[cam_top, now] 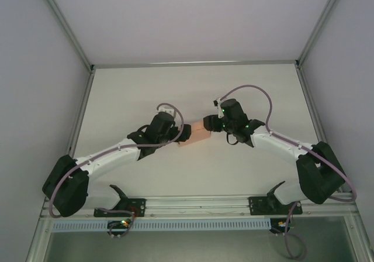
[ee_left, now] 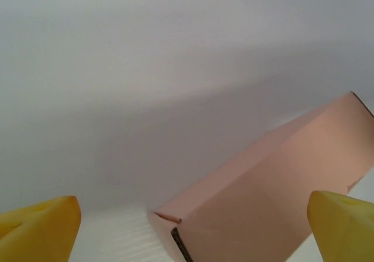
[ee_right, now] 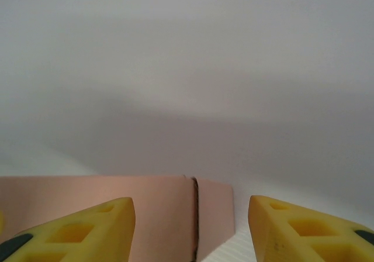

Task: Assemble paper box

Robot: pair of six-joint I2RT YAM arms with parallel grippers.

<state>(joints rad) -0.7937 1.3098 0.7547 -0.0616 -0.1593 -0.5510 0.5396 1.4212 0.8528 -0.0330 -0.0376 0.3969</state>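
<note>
White all over, basically: a plain table (cam_top: 146,92) is closed in by pale walls (cam_top: 187,16) with metal framing. Around mid-table the paper box (cam_top: 200,131) is parked, already folded into a small salmon-pink rectangular block lying flat on the surface. From the left wrist the paper box (ee_left: 274,180) is seen running diagonally up to the right, with a folded corner and a dark slit at its near end. From the right wrist the paper box (ee_right: 158,192) is seen low down, with a dark seam where an end flap (ee_right: 215,215) meets the long side. The left gripper (cam_top: 186,135) is set at the box's left end, its yellow fingers (ee_left: 35,230) spread wide with nothing pinched; whether the far finger touches the card can't be told. The right gripper (cam_top: 211,125) is set at the other end, its fingers (ee_right: 87,227) parted too, card showing in the gap and the flap-side finger clear of it. Both arms are reached in from the near corners, elbows bent, with purplish cables (cam_top: 257,89) looped over them. Along the near edge a slotted metal rail (cam_top: 193,204) is bolted.
</note>
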